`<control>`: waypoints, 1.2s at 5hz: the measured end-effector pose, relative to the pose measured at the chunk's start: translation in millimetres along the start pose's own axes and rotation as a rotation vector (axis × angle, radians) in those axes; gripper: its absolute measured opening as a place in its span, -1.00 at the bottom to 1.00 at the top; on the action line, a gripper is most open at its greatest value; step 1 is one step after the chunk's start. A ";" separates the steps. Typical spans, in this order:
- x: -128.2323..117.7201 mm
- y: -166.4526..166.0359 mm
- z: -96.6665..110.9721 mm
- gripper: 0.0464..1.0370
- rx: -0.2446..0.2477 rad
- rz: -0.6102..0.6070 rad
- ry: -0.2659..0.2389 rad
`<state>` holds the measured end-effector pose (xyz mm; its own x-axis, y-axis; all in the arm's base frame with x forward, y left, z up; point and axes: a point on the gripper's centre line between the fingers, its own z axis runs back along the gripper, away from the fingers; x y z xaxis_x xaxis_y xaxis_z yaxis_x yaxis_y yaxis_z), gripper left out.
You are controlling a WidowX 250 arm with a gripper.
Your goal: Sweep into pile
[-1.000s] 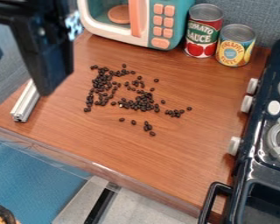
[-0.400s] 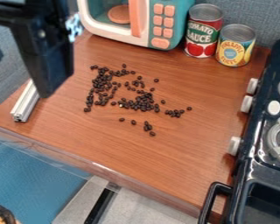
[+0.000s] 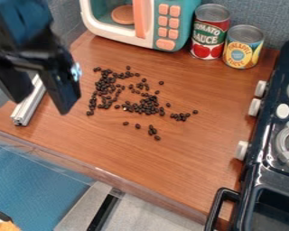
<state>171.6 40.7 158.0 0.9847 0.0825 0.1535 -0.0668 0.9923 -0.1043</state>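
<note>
The beans [image 3: 148, 106] lie scattered over the surface [image 3: 159, 167], mostly left of its middle, with strays in front and to the right. Behind them stands the toy microwave [image 3: 166, 27], a disc [image 3: 123, 15] inside it. Just right of that are the tomato can [image 3: 211, 32] and pineapple can [image 3: 243, 48]. The stove [image 3: 281, 113] is at right, the rail [image 3: 29, 104] at left. Something sits bottom left, hard to identify.
</note>
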 end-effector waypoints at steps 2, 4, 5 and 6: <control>22.7 51.0 -62.9 0.93 0.040 0.109 0.006; 48.4 93.7 -88.7 0.93 0.119 0.177 -0.035; 63.2 115.1 -86.4 0.93 0.192 0.196 -0.082; 69.0 134.1 -88.4 0.93 0.215 0.217 -0.091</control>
<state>244.9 171.2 67.7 0.9258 0.2928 0.2391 -0.3160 0.9466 0.0645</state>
